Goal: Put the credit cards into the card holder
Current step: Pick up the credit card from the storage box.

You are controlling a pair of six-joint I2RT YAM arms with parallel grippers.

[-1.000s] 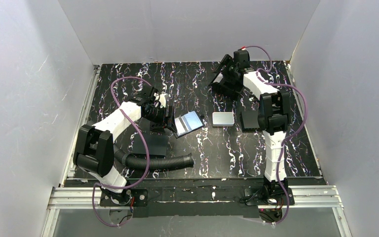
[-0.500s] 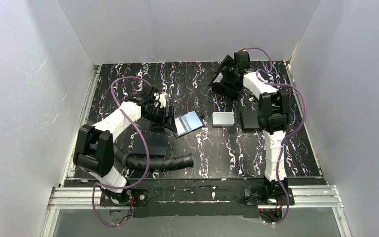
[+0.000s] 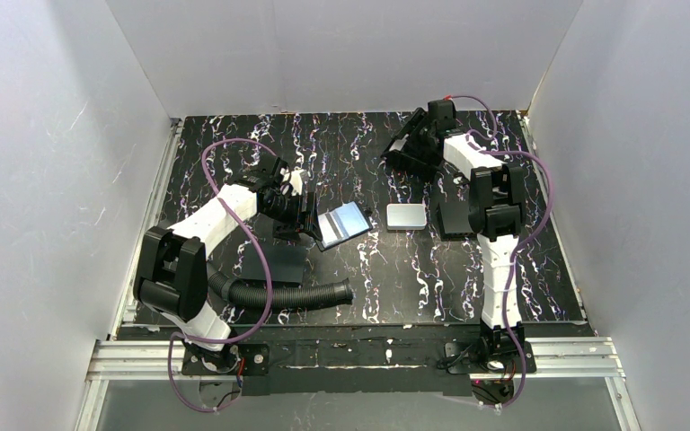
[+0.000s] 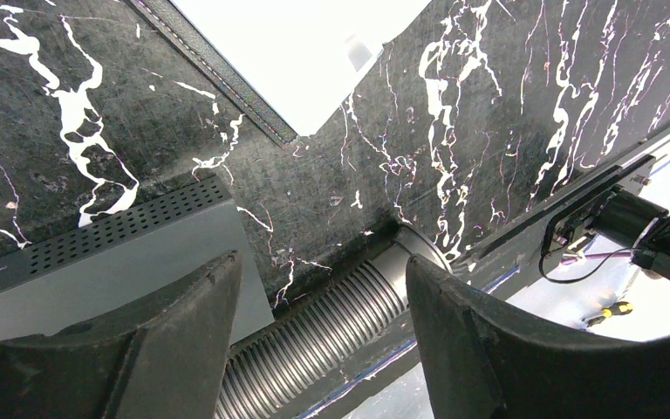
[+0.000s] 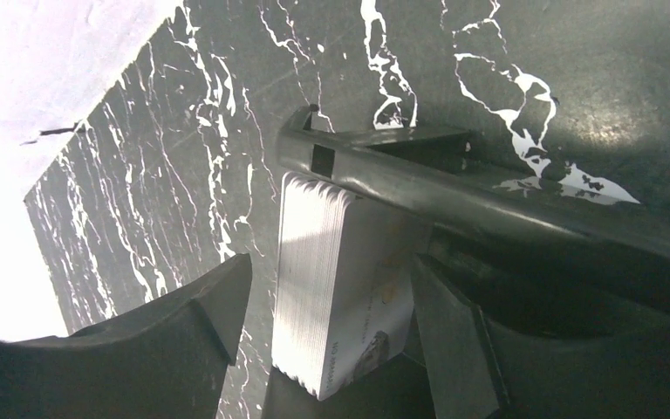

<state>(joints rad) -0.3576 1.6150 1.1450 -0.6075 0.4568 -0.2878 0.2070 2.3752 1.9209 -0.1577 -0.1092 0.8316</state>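
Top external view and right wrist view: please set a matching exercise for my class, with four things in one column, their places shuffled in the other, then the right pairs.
Things
1. silver-grey case
2. corrugated hose
3. stack of pale cards
4. blue card

Places
A. beside the left pincer
B. between the fingers of the right pincer
C. flat in the middle of the table
D. toward the table's near edge, left side

Pairs: 1-C, 2-D, 3-B, 4-A
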